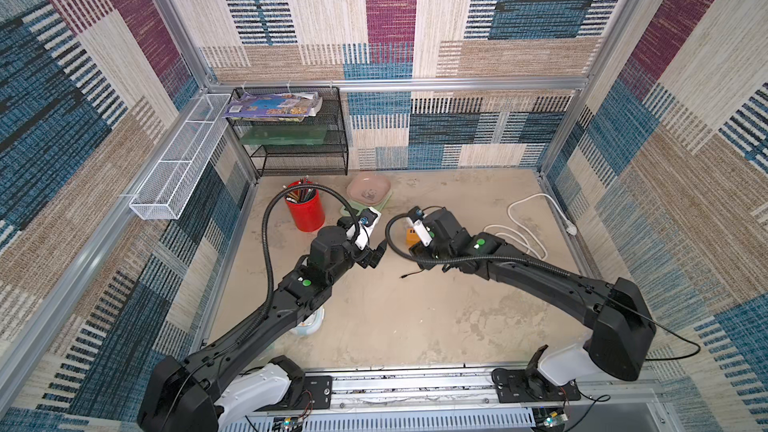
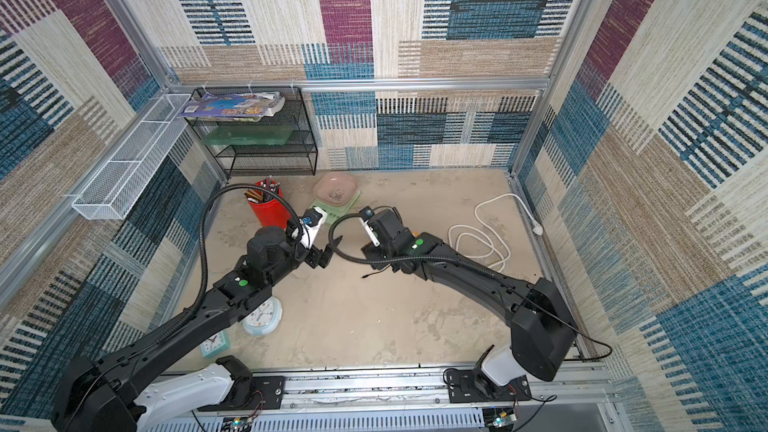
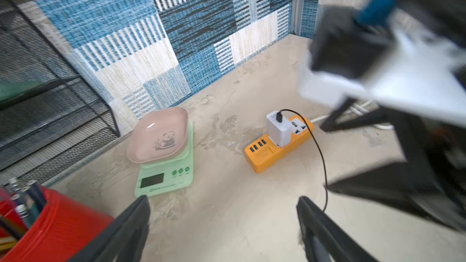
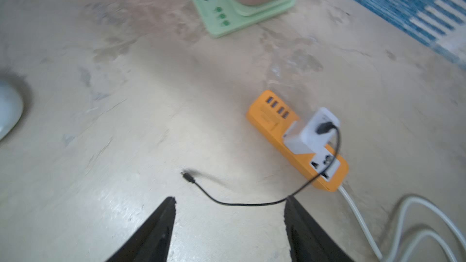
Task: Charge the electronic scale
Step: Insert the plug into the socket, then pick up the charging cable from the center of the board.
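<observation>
Two empty, open tools — left gripper idle, right gripper poised over the loose black cable, presumably to fetch it — while the electronic scale sits unplugged near the back edge of the table.

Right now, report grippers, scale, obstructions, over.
Left gripper open, empty. Right gripper open over black cable, not gripping. Electronic scale unconnected: cable's plug loose on table, apart from it.

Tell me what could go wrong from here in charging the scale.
1. The cable's plug lies flat on the table; the open right end effector may miss it or grip it askew.
2. Tugging toward the scale could pull the charger from the power strip.
3. Pushing the plug in might slide the scale or shift its tray.
</observation>
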Tool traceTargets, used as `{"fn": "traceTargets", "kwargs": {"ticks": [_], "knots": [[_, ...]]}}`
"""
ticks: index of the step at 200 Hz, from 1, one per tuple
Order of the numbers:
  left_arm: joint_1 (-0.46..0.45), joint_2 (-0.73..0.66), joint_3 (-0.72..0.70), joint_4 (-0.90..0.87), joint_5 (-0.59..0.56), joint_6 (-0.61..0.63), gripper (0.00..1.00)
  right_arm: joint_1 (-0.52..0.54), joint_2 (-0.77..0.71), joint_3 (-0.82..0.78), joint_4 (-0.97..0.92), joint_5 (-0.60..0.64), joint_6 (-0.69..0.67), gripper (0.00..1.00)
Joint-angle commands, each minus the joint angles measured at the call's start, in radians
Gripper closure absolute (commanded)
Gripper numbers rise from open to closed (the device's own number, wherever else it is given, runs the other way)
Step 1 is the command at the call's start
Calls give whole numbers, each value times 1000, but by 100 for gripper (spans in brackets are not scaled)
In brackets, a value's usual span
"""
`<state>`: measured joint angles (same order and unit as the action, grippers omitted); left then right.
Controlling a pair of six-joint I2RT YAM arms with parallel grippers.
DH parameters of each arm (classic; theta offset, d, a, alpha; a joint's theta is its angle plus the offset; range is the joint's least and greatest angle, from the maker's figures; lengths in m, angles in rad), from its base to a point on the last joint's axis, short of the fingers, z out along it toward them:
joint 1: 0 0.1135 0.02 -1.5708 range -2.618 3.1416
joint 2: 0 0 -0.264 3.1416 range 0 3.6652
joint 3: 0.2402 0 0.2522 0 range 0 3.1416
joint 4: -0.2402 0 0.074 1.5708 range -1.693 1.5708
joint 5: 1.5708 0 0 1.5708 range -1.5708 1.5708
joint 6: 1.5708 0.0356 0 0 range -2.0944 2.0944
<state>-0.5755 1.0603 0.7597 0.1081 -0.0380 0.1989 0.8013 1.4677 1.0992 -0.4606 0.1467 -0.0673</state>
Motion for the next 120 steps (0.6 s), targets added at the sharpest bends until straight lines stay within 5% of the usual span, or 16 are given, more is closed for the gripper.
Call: {"fn": "traceTargets", "kwargs": {"ticks": [1, 19, 120], "knots": [[25, -42, 36, -120, 31, -50, 6, 6, -7, -53, 114, -65, -173, 31], [27, -86, 83, -221, 7, -68, 6, 23, 34, -53, 100, -36, -212, 33], [26, -115, 28, -170, 88, -92, 4, -15, 227, -25, 88, -11, -359, 34]]}}
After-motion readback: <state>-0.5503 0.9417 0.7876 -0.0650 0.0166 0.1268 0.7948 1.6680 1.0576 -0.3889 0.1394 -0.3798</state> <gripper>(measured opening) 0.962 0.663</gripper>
